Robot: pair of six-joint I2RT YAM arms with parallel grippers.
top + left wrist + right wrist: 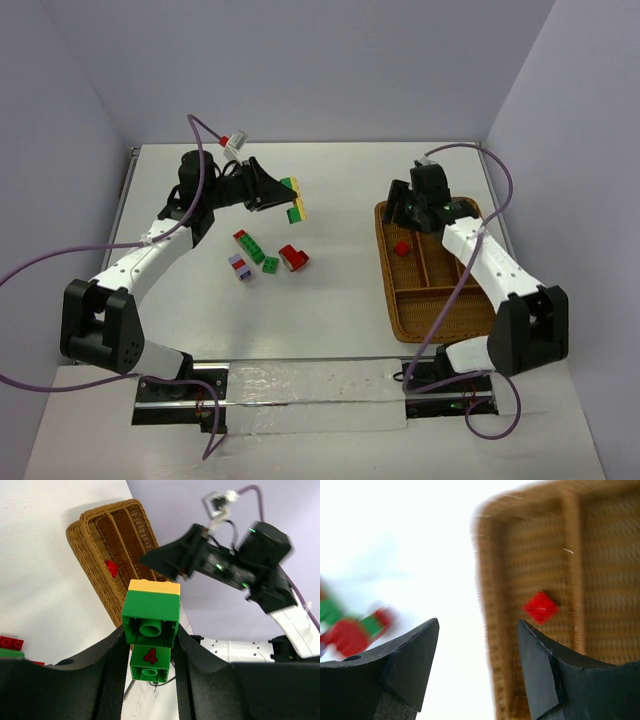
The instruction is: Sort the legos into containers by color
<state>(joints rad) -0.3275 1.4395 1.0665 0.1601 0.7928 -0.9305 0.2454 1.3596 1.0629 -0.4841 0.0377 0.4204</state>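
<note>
The left gripper (150, 647) is clamped on a short stack of studded plastic bricks (151, 614): a green block capped in yellow, with a smaller green block bearing a red "4" behind it. The stack's long axis runs across the black fingers (112, 680). Its hollow undersides face back toward the wrist, and it is held off the white table, left of the rectangular brown woven wicker tray (398, 318). The left arm stretches forward, its wrist turned toward the tray.

The right arm reaches over the tray's far left corner, and the right gripper (477, 645) has its jaws apart with nothing between them. One small red brick (541, 607) lies flat in the tray's left compartment. Well left of the tray lie a red-and-green bar (248, 245), a purple-and-red block (240, 267), a green brick (270, 265) and a red piece (293, 258).
</note>
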